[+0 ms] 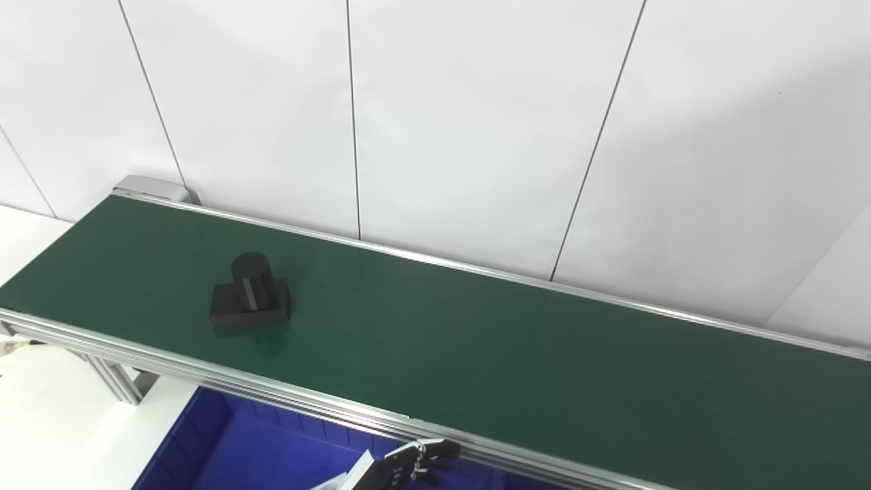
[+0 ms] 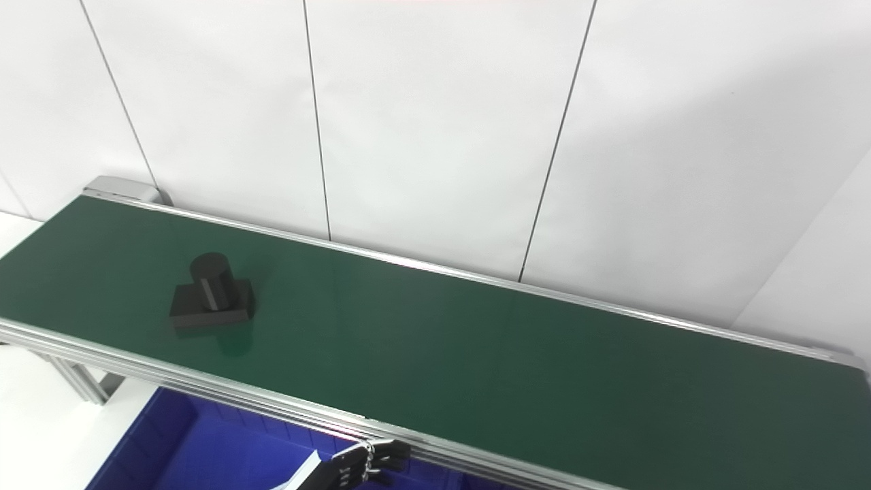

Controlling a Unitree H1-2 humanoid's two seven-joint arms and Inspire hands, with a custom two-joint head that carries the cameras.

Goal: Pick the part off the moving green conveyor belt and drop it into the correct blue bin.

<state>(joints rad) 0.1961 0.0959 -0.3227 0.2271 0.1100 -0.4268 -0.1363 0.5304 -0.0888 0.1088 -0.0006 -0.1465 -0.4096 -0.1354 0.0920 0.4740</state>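
One black part [image 1: 250, 299] sits on the green conveyor belt [image 1: 476, 340] at 9 o'clock, blue bin [image 1: 224, 449] at 7 o'clock, left hand [image 1: 412, 464] at 6 o'clock, grip state unclear, touching nothing visible.

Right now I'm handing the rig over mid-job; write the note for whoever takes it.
Hands: one hand shows at the bottom edge, below the belt's near rail and above the bin, holding nothing; which arm it belongs to and its finger state cannot be told. The other is out of view.
Things: the black part, a cylinder on a rectangular base, stands upright on the green conveyor belt, towards its left end, untouched. One blue plastic bin sits below the near rail at lower left.
Done: nothing yet.
Left: grasp the part, lift it, drop it in the correct bin.
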